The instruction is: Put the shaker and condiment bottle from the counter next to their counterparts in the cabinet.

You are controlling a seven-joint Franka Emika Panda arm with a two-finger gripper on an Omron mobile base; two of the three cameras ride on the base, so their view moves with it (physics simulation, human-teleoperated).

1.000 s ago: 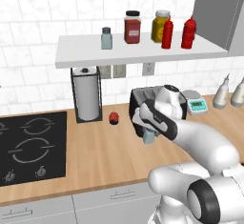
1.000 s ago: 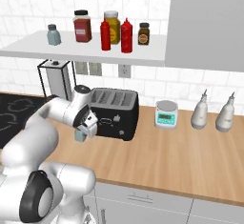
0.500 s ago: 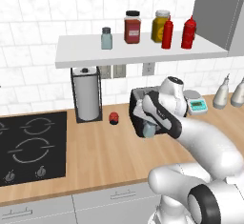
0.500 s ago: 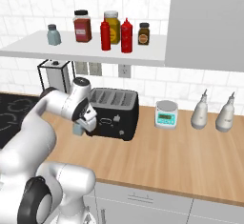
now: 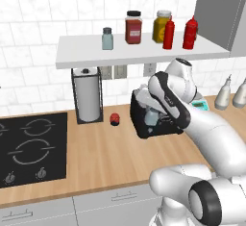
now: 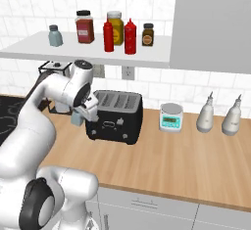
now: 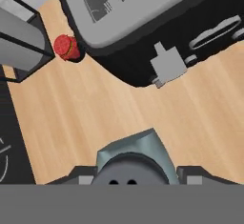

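My gripper is shut on the shaker, a pale blue-grey cylinder held in the air just in front of the toaster, above the counter. The hand view looks down on the shaker and its dark cap between the gripper fingers. From the right, the gripper holds the shaker left of the toaster. On the cabinet shelf, a matching shaker stands at the left. Two red condiment bottles stand side by side further right.
A black toaster sits right behind the hand. A paper towel holder and a small red object are to its left, with the cooktop beyond. A scale and two white bottles stand to the right. Jars crowd the shelf's middle.
The arm has straightened and raised the hand a little, carrying the shaker upward in front of the toaster. Everything on the shelf and counter stays put.
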